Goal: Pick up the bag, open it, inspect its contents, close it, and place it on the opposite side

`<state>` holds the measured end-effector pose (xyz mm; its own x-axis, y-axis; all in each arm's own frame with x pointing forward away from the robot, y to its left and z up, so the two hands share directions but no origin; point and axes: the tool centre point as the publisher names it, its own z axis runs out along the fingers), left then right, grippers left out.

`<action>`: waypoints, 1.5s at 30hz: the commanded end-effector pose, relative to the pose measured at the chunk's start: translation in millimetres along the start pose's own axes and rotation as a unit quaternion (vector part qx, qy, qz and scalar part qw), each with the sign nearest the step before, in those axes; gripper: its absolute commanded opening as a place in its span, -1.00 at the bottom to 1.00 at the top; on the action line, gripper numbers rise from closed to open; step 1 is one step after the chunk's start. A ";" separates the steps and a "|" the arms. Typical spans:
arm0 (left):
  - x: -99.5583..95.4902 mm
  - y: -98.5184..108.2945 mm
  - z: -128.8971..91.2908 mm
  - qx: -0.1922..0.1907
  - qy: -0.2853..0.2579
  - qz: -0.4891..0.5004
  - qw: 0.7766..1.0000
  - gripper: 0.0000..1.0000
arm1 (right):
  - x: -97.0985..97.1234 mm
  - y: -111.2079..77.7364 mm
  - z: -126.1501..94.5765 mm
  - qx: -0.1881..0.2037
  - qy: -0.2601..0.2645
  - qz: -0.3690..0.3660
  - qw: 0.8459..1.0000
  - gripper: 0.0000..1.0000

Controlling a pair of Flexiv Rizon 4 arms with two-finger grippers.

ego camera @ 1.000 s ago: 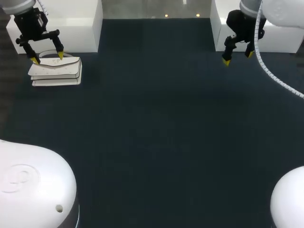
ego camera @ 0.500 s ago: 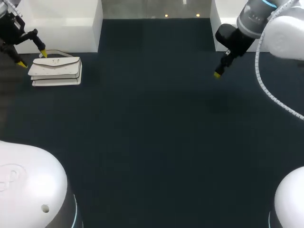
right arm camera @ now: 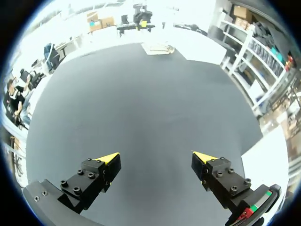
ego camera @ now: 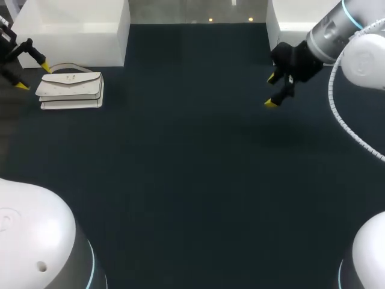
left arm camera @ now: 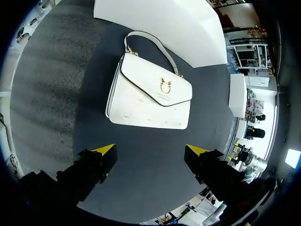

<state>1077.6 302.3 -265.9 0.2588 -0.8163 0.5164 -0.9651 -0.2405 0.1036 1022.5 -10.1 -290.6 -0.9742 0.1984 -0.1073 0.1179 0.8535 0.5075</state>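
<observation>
**Item 1: bag** (ego camera: 71, 90). White handbag lying flat on the dark worktop (ego camera: 192, 180), flap (left arm camera: 157, 84) facing up and closed, with a gold clasp (left arm camera: 165, 86) at the point of the flap. A slim handle (left arm camera: 146, 44) arcs out from its far edge. Position: just ahead of the left pincer and centred on the gap between its fingers, which do not touch it. Seen from the right pincer, the bag (right arm camera: 158, 48) is small and far ahead, well apart across the worktop.

**Item 2: left pincer** (ego camera: 33, 76). Fingers spread wide, nothing held. It hangs above the worktop just short of the bag's near edge. In its own wrist view, both yellow tips of the left pincer (left arm camera: 150, 149) stand over bare worktop, one to each side of the bag (left arm camera: 150, 96) and short of it.

**Item 3: right pincer** (ego camera: 271, 91). Fingers apart, nothing held, above the worktop. Its wrist view shows only bare dark surface between and directly ahead of the right pincer (right arm camera: 156, 157).

**Item 4: white block** (ego camera: 78, 30). It stands on the worktop beyond the bag as seen from the left pincer. The bag's handle lies toward its base, and whether the two touch cannot be told.
</observation>
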 end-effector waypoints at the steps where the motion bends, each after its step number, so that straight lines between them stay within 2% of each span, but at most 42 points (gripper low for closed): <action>1: -3.8 -6.3 -2.9 -0.012 0.017 0.000 1.000 1.00 | -6.7 -4.5 -3.0 -0.055 0.044 -0.051 0.996 1.00; 8: -3.8 -6.3 -2.9 -0.012 0.017 0.000 1.000 1.00 | -6.5 -0.8 -0.7 -0.057 0.039 -0.052 0.996 1.00; 10: -5.1 -14.9 3.3 -0.012 0.035 -0.003 0.999 1.00 | -4.6 8.1 12.9 -0.033 0.039 -0.067 0.996 1.00; 11: -5.5 -17.3 4.2 -0.012 0.038 -0.004 0.999 1.00 | -4.4 10.2 16.4 -0.033 0.034 -0.068 0.997 1.00; 15: -6.5 -29.2 6.8 -0.019 0.066 -0.010 0.998 1.00 | -3.8 21.3 35.1 -0.045 0.045 -0.092 0.994 1.00; 22: -12.6 -47.8 5.0 -0.019 0.091 -0.021 0.995 1.00 | -9.3 24.4 54.8 -0.059 0.059 -0.096 0.992 1.00; 27: -14.1 -58.5 4.2 -0.020 0.106 -0.021 0.994 1.00 | -13.3 27.1 63.1 -0.063 0.068 -0.096 0.991 1.00; 39: -22.5 -67.7 4.0 -0.012 0.126 -0.032 0.991 1.00 | -21.0 29.2 76.1 -0.053 0.064 -0.083 0.993 1.00; 45: -38.9 -70.6 8.8 -0.003 0.136 -0.033 0.990 1.00 | -21.5 29.5 78.9 -0.059 0.059 -0.074 0.994 1.00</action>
<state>1129.9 337.0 -292.9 0.3091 -0.6453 0.6986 -0.9134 -0.4060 0.0291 1061.8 48.4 -339.0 -0.9960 0.0093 -0.0892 -0.0454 0.8062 0.5899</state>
